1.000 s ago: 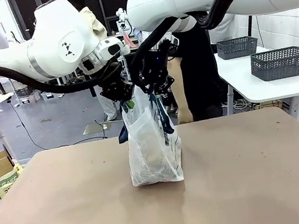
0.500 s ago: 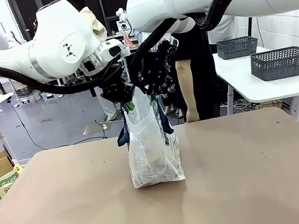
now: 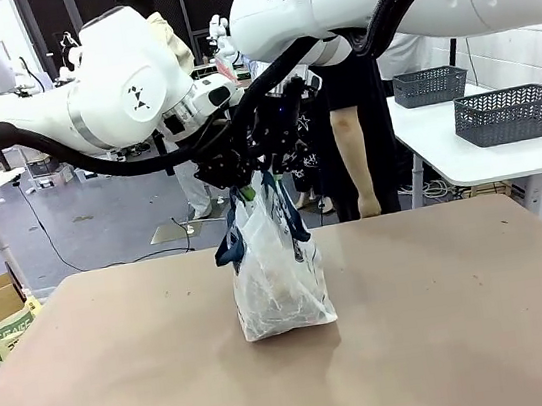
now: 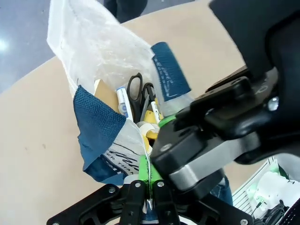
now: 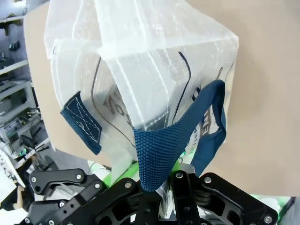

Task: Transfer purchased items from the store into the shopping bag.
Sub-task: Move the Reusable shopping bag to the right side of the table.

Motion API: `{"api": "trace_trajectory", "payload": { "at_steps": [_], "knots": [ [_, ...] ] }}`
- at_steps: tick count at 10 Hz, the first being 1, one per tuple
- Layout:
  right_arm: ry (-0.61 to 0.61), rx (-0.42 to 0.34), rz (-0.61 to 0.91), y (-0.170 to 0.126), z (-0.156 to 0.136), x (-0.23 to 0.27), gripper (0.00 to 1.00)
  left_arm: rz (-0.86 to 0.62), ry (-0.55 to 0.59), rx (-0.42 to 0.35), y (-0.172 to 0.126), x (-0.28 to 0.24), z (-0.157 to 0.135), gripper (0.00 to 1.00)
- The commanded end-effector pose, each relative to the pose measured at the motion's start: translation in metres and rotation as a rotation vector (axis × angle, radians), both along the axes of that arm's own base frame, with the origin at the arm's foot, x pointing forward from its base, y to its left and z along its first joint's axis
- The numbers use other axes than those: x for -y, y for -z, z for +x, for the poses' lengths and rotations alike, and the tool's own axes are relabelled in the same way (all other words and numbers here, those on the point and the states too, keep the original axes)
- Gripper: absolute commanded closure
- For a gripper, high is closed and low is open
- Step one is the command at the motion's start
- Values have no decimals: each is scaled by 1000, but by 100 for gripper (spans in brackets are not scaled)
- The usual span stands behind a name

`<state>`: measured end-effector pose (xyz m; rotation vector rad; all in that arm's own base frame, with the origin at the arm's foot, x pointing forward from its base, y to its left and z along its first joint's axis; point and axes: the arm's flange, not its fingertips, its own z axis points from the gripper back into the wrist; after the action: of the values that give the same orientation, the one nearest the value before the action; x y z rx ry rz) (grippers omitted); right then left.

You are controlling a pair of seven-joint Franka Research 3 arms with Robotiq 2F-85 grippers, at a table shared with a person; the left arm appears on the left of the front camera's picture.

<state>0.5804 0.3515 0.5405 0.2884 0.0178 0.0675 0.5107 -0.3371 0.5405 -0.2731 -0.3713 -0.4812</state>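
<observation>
- Brown tabletop in a workshop room carries one shopping bag near its middle, with its base on the surface and its top drawn up to a point.
- Seen from the left wrist, the bag's mouth holds one pair of black-handled scissors, a flat brown cardboard box, a white-and-blue tube and yellowish packets, all packed close together.
- The bag has two navy strap handles; the script lettering on the clear film is too creased to read.
- The left hand is clenched on the bag's top edge, its green pads pinching the film beside a strap.
- The right hand, just beside it, is clenched on the bag at the other strap.
- Two dark grey mesh baskets sit on a white side table at the right.
- Two people stand beyond the far edge.
</observation>
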Motion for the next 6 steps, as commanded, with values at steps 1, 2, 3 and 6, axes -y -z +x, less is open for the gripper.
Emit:
{"api": "trace_trajectory", "payload": {
  "at_steps": [1, 2, 3, 6],
  "knots": [
    [35, 2, 49, -4, 5, -6, 100, -57, 3, -5, -5, 1, 1, 100],
    [37, 7, 52, -3, 5, -6, 100, -74, 7, 0, -6, 0, -1, 80],
    [36, 13, 48, -3, 6, -6, 100, -91, 3, 2, -7, -1, -3, 61],
    [41, 11, 40, 0, 7, -7, 100, -137, 29, -5, -9, -3, -12, 1]
  ]
}}
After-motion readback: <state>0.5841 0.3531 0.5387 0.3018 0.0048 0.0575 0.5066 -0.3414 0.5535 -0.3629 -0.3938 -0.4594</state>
